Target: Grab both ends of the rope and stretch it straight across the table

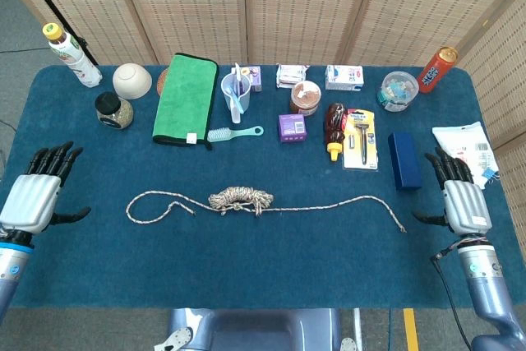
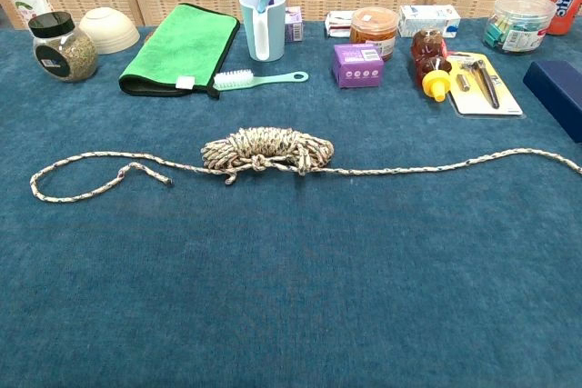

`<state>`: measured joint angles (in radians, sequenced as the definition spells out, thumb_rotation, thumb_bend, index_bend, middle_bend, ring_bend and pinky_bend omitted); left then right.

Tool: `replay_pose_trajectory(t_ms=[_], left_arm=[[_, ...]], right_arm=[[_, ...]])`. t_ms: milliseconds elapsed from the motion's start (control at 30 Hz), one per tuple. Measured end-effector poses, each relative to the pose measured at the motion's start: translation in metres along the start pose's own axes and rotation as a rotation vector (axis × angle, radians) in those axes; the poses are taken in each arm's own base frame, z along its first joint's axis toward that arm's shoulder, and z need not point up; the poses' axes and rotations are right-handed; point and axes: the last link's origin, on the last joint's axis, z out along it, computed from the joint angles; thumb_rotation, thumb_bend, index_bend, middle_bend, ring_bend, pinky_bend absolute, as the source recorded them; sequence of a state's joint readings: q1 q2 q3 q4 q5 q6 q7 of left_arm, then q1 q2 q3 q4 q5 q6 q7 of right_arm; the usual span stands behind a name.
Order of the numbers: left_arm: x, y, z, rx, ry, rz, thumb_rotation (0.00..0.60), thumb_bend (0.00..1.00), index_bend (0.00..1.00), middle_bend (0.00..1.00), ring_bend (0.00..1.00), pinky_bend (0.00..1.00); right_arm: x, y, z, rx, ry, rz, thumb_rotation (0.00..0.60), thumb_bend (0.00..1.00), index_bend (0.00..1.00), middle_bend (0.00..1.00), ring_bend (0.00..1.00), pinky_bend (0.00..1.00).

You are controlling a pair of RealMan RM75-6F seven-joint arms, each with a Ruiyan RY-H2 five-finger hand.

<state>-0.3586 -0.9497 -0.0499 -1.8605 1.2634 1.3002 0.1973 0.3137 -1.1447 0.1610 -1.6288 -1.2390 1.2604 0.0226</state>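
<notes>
A speckled rope (image 1: pixel 238 200) (image 2: pixel 265 152) lies across the middle of the blue table, bundled in a coil at its centre. Its left part curls back in a loop whose end (image 1: pixel 192 211) (image 2: pixel 167 181) points toward the coil. Its right end (image 1: pixel 403 229) rests loose on the cloth. My left hand (image 1: pixel 34 193) hovers at the table's left edge, fingers spread, holding nothing, well left of the loop. My right hand (image 1: pixel 462 198) is at the right edge, fingers apart and empty, right of the rope's end. Neither hand shows in the chest view.
Along the back stand a bottle (image 1: pixel 72 55), bowl (image 1: pixel 131 80), jar (image 1: pixel 113 110), green cloth (image 1: pixel 186 96), cup with brushes (image 1: pixel 236 96), brush (image 1: pixel 235 132), small boxes (image 1: pixel 292 127), sauce bottle (image 1: pixel 335 129), razor pack (image 1: pixel 360 139), navy box (image 1: pixel 403 160) and white packet (image 1: pixel 463 152).
</notes>
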Motion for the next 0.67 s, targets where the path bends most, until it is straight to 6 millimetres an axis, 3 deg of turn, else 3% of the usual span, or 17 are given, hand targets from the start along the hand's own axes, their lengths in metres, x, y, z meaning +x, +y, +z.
replay_pose_trajectory(t_ms=[300,500,667], left_arm=[[-0.004,-0.033,-0.056,0.116,0.041,-0.020,0.503,0.14,0.00,0.00,0.00,0.00],[-0.008,-0.038,-0.082,0.127,0.030,0.001,0.502,0.14,0.00,0.00,0.00,0.00],[-0.008,-0.034,-0.090,0.106,0.036,-0.005,0.503,0.14,0.00,0.00,0.00,0.00]], right_arm=[[0.011,0.014,-0.029,-0.071,0.055,-0.035,0.600,0.00,0.12,0.03,0.00,0.00],[0.014,0.019,-0.048,-0.104,0.060,-0.048,0.600,0.00,0.15,0.05,0.00,0.00],[0.018,0.021,-0.058,-0.120,0.078,-0.048,0.600,0.00,0.17,0.05,0.00,0.00]])
